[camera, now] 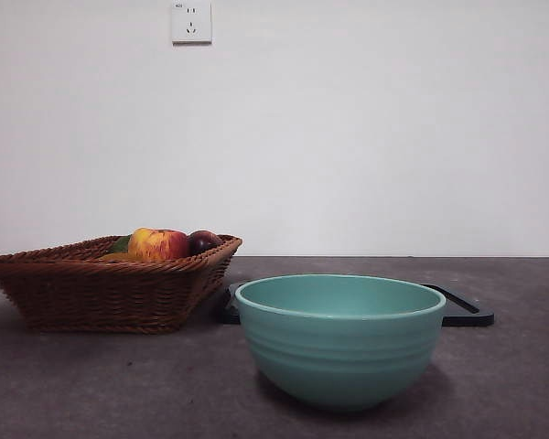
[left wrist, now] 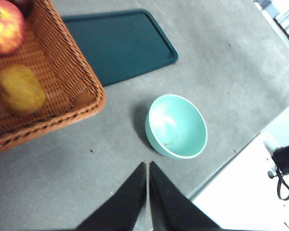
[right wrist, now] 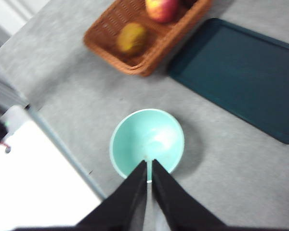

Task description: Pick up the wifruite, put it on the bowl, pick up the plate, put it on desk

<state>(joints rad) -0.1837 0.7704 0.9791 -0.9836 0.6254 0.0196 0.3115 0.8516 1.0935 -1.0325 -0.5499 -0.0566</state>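
Observation:
The teal-green bowl (camera: 339, 338) stands empty on the dark grey desk (camera: 512, 384), near the front. It also shows in the left wrist view (left wrist: 176, 126) and the right wrist view (right wrist: 147, 142). A brownish-yellow oval fruit (left wrist: 20, 89) lies in the brown wicker basket (camera: 101, 293), also in the right wrist view (right wrist: 131, 37). My left gripper (left wrist: 148, 166) is shut and empty, high above the desk beside the bowl. My right gripper (right wrist: 149, 163) is shut and empty, high over the bowl's rim. Neither gripper shows in the front view. No round plate shows.
A red-yellow apple (camera: 160, 244) and a dark red fruit (camera: 204, 240) also lie in the basket. A flat black rectangular tray (camera: 462, 311) lies behind the bowl, next to the basket. The table's edge (right wrist: 62, 149) runs near the bowl.

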